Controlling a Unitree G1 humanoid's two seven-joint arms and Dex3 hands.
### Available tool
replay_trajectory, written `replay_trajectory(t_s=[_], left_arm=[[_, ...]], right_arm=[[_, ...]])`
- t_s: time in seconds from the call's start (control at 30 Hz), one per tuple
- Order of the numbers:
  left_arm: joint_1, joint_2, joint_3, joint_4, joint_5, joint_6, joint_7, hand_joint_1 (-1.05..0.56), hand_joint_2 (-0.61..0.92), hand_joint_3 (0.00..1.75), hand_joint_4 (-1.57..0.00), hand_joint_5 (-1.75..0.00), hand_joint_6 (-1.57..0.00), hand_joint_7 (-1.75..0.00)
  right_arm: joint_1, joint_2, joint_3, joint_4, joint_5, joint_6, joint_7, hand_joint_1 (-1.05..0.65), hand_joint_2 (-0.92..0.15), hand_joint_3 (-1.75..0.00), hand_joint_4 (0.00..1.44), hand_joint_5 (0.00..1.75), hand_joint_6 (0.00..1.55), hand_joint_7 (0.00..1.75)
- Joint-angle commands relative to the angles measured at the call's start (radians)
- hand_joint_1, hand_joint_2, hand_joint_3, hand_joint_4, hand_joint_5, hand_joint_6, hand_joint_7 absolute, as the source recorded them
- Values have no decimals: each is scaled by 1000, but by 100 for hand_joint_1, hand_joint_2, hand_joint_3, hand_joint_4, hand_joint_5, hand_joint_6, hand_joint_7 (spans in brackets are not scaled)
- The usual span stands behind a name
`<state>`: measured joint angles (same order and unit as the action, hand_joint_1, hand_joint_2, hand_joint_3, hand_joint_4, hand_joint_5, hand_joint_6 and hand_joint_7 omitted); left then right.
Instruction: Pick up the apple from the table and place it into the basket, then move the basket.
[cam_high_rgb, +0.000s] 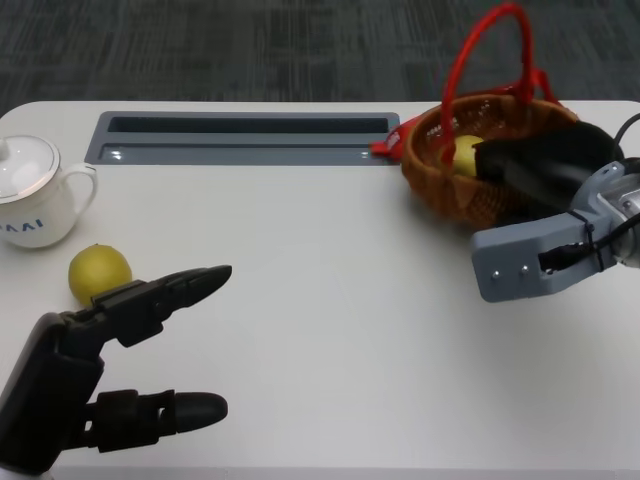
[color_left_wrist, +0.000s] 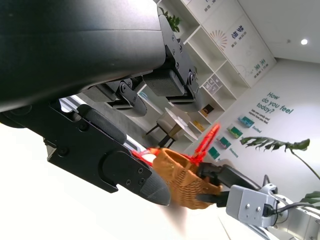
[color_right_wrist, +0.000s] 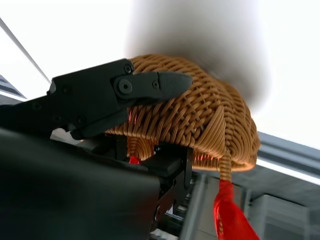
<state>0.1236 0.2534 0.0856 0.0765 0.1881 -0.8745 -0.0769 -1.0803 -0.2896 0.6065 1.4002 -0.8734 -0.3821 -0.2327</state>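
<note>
My left hand (cam_high_rgb: 110, 350) is nearest, fingers apart, holding nothing, with a yellow fruit (cam_high_rgb: 99, 273) just past it. The apple (cam_high_rgb: 466, 155) is already in the basket (cam_high_rgb: 450, 190). My right hand (cam_high_rgb: 545, 160) grips the basket's rim. Moving it is left.

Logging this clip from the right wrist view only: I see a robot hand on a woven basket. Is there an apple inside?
Observer: Yes. The head view shows a yellow-green apple lying in the basket, beside the right robot hand.
Operator: Is anything left on the table?
Observer: A second yellow fruit lies near a white lidded cup.
Operator: And the other hand?
Observer: The left robot hand is open and holds nothing, close to that fruit.
</note>
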Motion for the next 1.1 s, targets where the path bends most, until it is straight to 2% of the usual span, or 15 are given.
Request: replay_trajectory(t_s=[0.03,0.4,0.67,0.7,0.73,0.83,0.87,0.9,0.97,1.1], left_arm=[[14,7,13,8,-2,-17,16,-54,70,0,-70,0,-68,0],[31,10,22,1,-1,-21,14,-52,69,0,-71,0,-68,0],[51,12,28,-15,-8,-23,13,-51,68,0,-71,-1,-68,0],[53,11,28,-18,-9,-21,12,-51,68,0,-71,0,-68,0],[55,11,28,-20,-9,-19,12,-51,68,0,-71,0,-68,0],[57,9,26,-24,-9,-16,12,-51,68,0,-71,0,-68,0],[56,9,25,-25,-8,-16,11,-51,68,0,-71,0,-68,0],[55,9,23,-25,-8,-15,10,-51,68,0,-71,0,-68,0],[52,10,21,-27,-7,-14,8,-52,69,0,-70,0,-68,0],[48,11,20,-26,-3,-13,8,-54,69,0,-70,0,-67,0]], right_arm=[[-52,-23,-26,-4,25,37,-1,-40,-92,-23,64,175,39,174],[-32,3,-68,-2,45,101,21,-43,-92,-24,61,173,49,152],[-22,21,-70,-2,52,112,28,-50,-92,-21,69,153,61,127],[-23,22,-70,-2,53,113,35,-53,-92,-20,70,146,64,117],[-23,23,-69,-2,53,113,40,-57,-92,-20,73,132,68,100],[-22,22,-60,-4,46,97,42,-69,-92,-15,89,53,84,27],[-21,22,-57,-5,45,90,40,-73,-92,-12,92,31,85,12],[-19,23,-57,-6,46,84,41,-76,-92,-9,91,19,82,6],[-15,25,-64,-7,56,70,48,-82,-90,-4,80,6,70,1],[-5,28,-94,-11,93,38,77,-86,-83,0,54,0,45,0]])
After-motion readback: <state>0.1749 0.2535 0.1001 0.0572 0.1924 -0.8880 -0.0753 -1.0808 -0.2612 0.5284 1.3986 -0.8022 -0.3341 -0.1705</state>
